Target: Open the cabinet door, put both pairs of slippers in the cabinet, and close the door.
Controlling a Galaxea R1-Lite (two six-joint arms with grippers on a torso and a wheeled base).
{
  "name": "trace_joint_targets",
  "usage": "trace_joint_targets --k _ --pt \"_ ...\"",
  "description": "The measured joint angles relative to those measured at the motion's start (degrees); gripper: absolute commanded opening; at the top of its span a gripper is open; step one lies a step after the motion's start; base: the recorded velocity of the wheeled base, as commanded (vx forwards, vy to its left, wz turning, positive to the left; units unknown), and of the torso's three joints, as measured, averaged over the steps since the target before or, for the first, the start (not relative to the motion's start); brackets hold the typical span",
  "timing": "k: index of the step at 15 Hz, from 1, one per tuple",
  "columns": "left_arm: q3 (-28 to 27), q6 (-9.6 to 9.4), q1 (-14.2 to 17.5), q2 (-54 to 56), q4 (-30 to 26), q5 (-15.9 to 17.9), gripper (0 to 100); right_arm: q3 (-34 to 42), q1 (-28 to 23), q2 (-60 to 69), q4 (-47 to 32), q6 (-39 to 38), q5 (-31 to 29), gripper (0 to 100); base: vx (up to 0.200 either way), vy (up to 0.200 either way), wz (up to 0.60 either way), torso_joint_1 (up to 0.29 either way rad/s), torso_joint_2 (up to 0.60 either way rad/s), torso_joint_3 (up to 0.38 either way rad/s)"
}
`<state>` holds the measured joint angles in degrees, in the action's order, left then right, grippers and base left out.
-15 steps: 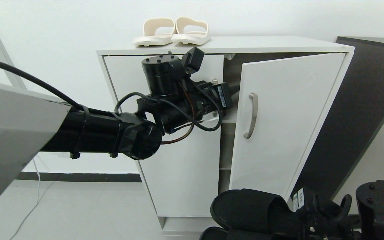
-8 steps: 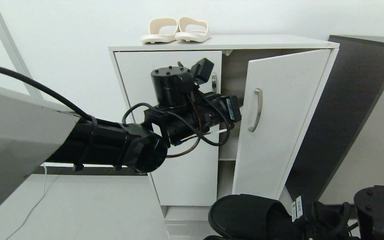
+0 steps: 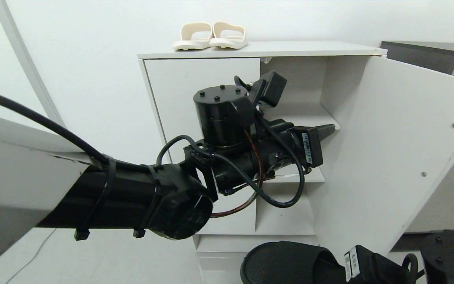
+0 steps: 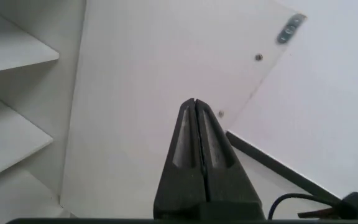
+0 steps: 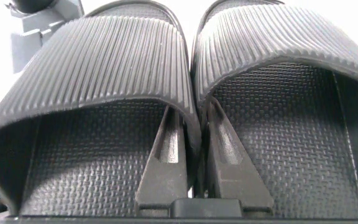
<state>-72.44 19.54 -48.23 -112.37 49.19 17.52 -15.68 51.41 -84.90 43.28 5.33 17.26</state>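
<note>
- The right gripper (image 5: 191, 124) is low and nearest the robot. Its fingers are closed on the black slippers (image 5: 110, 74), one finger inside each shoe, pinching the two adjoining side walls so the pair hangs together as one load.
- In the right wrist view the ribbed straps arch over the fingers and the footbeds run on beyond them. I judge from this that the pair's long axis follows the gripper's own pointing line.
- The left gripper (image 4: 194, 109) is higher and farther out. Its fingers are pressed flat together with nothing between them, and its tip points at the inner face of the cabinet door (image 3: 392, 157).
- That door stands wide open on the robot's right, its handle screws showing.
- The open half of the cabinet (image 3: 290, 49) shows an upper shelf (image 3: 306, 116), a lower shelf (image 3: 317, 175) and a bottom bay (image 3: 286, 221). The other door (image 3: 199, 90) is shut.
- The relation that matters: the open bays lie ahead of and above the black slippers. The left arm crosses in front of the shelves, while the bottom bay is exposed just beyond the pair. The right arm is both loaded and nearer, so a forward, end-first push looks likeliest.
- The cream slippers (image 3: 210, 35) are farthest off. They sit side by side on the cabinet top, above the shut door and well apart from either gripper.
</note>
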Motion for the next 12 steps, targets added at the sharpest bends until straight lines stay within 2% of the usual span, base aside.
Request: trace_joint_targets --k 2,3,5,7,10,12 --pt "1.4 -0.26 1.5 1.7 -1.5 -0.5 0 -0.9 -1.2 -1.2 0.0 -0.3 -0.8 0 0.0 0.0 0.0 0.0 0.0 0.0" --pt "2.6 -1.01 2.6 3.9 -3.6 -0.9 0 -2.2 -3.4 -2.6 0.0 -0.6 -2.8 0 0.0 0.0 0.0 0.0 0.0 0.0" --pt "6.2 -4.13 5.3 11.3 -9.7 -4.2 0 -5.9 -7.7 -6.1 0.3 -3.7 -10.7 0 0.0 0.0 0.0 0.0 0.0 0.0" --pt "10.8 -6.41 7.8 21.2 -17.8 -10.5 0 -9.0 -9.1 -9.0 2.0 -7.4 -16.5 0 0.0 0.0 0.0 0.0 0.0 0.0" --pt "17.8 -8.0 10.8 39.2 -33.0 -24.1 0 -13.0 -9.4 -12.5 3.2 -8.5 -26.3 0 0.0 0.0 0.0 0.0 0.0 0.0" --pt "22.9 -8.87 16.6 52.3 -41.1 -30.4 0 -15.9 -9.5 -15.0 3.2 -10.7 -32.5 0 0.0 0.0 0.0 0.0 0.0 0.0"
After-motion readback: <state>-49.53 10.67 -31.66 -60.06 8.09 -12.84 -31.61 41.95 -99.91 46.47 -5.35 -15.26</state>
